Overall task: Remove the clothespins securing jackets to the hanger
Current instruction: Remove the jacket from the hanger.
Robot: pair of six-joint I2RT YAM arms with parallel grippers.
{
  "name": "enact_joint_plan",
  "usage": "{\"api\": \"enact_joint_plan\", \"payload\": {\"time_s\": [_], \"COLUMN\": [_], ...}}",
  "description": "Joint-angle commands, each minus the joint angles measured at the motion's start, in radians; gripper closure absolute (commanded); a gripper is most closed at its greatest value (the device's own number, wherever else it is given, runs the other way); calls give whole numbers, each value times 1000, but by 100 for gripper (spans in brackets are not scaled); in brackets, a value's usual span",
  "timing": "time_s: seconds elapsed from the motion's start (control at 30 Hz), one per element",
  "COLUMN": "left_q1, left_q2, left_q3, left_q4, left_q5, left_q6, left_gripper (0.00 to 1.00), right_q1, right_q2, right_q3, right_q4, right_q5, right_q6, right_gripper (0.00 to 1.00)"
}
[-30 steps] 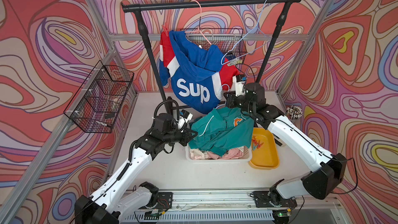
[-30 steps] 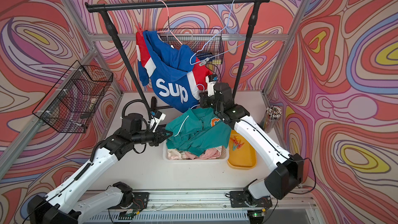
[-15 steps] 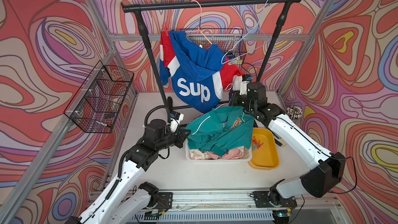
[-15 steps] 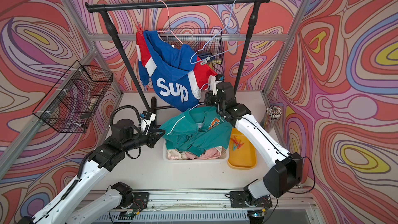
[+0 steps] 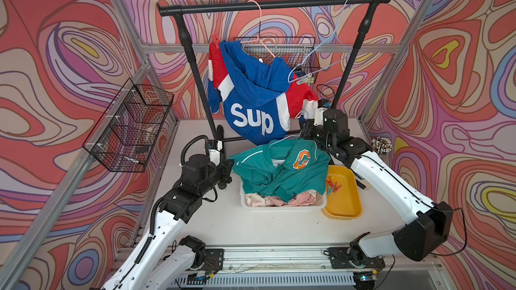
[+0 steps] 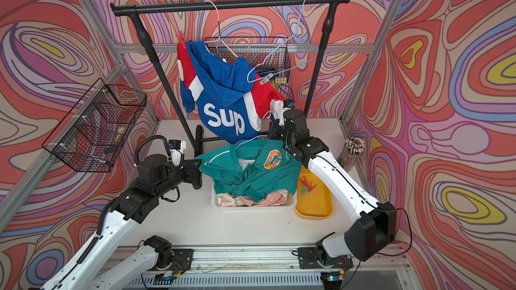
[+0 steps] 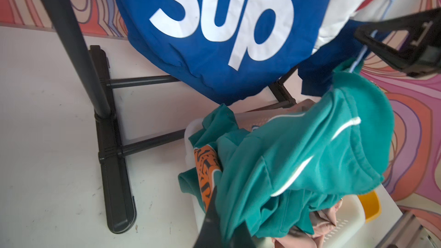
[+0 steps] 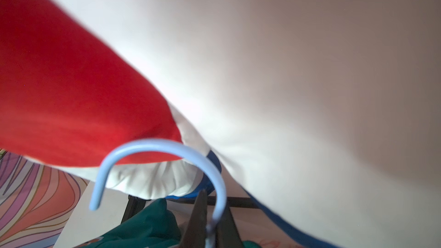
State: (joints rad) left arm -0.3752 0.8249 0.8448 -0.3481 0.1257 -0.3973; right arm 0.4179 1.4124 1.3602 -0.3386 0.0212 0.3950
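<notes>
The right claw is clamped on the neck of the blue hanger, whose wire runs into the collar of the teal jacket just below. Across the garment, the left claw pinches its edge. Freed clothespins lie in the yellow tray beside the right arm. A red clothespin sits high above on the Sup jacket. The hanger is best held steady and the cloth drawn off gently sideways over the white basket.
</notes>
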Motion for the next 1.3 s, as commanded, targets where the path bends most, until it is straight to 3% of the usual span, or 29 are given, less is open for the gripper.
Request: {"api": "enact_joint_plan", "payload": {"time_s": [0.0, 0.27, 0.4, 0.6, 0.77, 0.83, 0.97, 1.17, 1.27], "left_q1": [67, 113, 176, 188, 186, 162, 34, -95, -118], "left_q2": [1, 105, 121, 165, 225, 249, 293, 399, 438], "left_q3": [58, 85, 67, 71, 78, 83, 96, 75, 45], "left_q4": [-2, 14, 43, 47, 74, 77, 76, 132, 179], "left_q5": [-153, -155, -112, -107, 41, 84, 46, 25, 34], "left_q6": [-64, -108, -132, -128, -97, -79, -17, -38, -76], "left_gripper": [100, 100, 100, 100, 100, 100, 100, 100, 100], "right_q1": [-74, -83, -96, -116, -116, -116, -117, -113, -108], "right_q2": [-55, -122, -156, -181, -178, -175, -166, -170, -175], "right_q3": [-33, -83, -99, -119, -123, -129, -143, -162, -172], "right_q4": [10, 52, 44, 57, 80, 99, 133, 148, 145], "right_q5": [102, -4, -2, -33, -104, -140, -214, -268, -270], "right_q6": [-30, -37, -41, -26, -14, -5, 25, 43, 46], "right_gripper": [100, 100, 100, 100, 100, 100, 100, 100, 100]}}
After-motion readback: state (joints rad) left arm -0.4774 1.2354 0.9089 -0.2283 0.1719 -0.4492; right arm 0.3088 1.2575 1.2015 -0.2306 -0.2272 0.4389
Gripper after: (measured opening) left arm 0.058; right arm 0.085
